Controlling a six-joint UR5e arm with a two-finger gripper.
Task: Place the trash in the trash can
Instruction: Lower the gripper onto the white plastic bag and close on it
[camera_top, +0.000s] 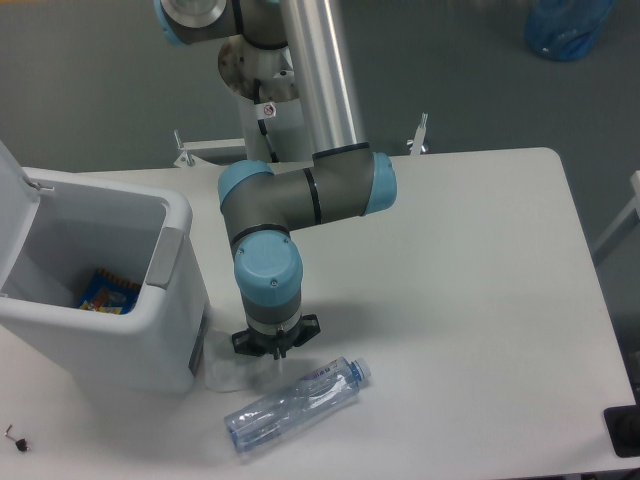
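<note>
Wad (232, 368): crumpled white paper on the table (470, 300), near-left, just beside the can's (150, 345) right wall. Looks light, soft, springy; likely to squash under a pinch and could slip out if only a loose fold is caught. Best taken across its bulk, from above, with fingers sinking into the creases. The green bit is not visible from here.

Bottle (292, 404): crushed clear plastic, lying flat just nearer than the wad, cap (360, 372) pointing right and far. Judged light, thin-walled, slippery, and prone to roll or skate when nudged. The flattened mid-body across the narrow way seems the safest hold; the cap end is too small.

Gripper (275, 346): pointed straight down, low over the wad's right edge. Fingers look drawn in narrow, but whether paper is pinched between them I cannot tell; the wrist hides the tips.

Can: white, left side of the table, lid (15, 165) swung up and back, mouth open. A colourful wrapper (105, 292) lies at the bottom. Rim stands well above the wad, so any piece needs a clear lift before going left.

Risk: the descending fingers brushing the bottle and sending it rolling.
</note>
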